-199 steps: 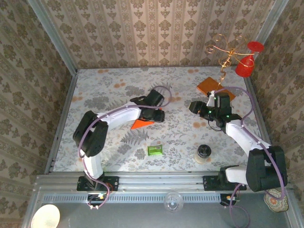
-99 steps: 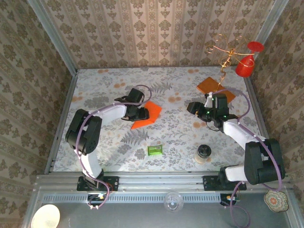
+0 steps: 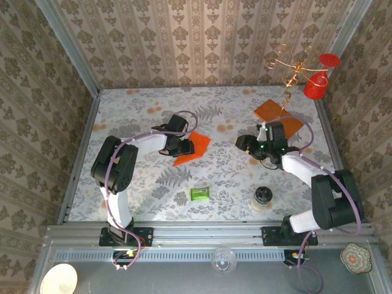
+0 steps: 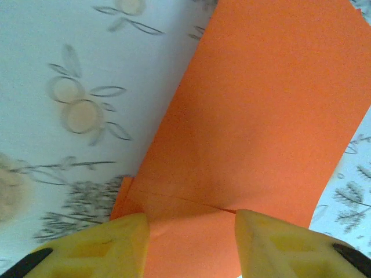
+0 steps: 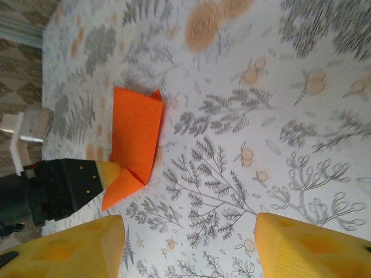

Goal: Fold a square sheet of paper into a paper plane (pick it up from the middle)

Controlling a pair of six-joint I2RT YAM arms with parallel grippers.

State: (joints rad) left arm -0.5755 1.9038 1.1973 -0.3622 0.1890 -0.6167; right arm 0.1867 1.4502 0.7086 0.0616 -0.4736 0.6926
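The orange paper [image 3: 195, 147] lies flat on the flowered tabletop [image 3: 141, 116], a little left of its centre and about midway between the far and near edges. It is partly folded. The right wrist view shows a long doubled strip with a slanted flap at one end and a small corner poking out at the other. The left wrist view shows a fine crease running across the paper close to the fingers, with a lower layer peeping out at the side. The left gripper [image 4: 191, 231] is at the paper's left end, its two yellow fingers [image 4: 116, 243] spread with a clear gap between them and the sheet lying in that gap. From the right wrist, one yellow tip meets the flap end of the paper. The paper looks flat on the surface rather than pinched. The right gripper [image 5: 188, 229] is well apart from the paper, toward the right edge. Its fingers are spread wide over bare tabletop with nothing between them. A small green packet [image 3: 199, 193] lies toward the near edge, roughly central, with a dark-lidded jar [image 3: 263, 197] to its right. Near the far right corner lies a brownish-orange board [image 3: 278, 115], beside a gold wire stand [image 3: 288, 64] carrying a red cup [image 3: 315, 87].
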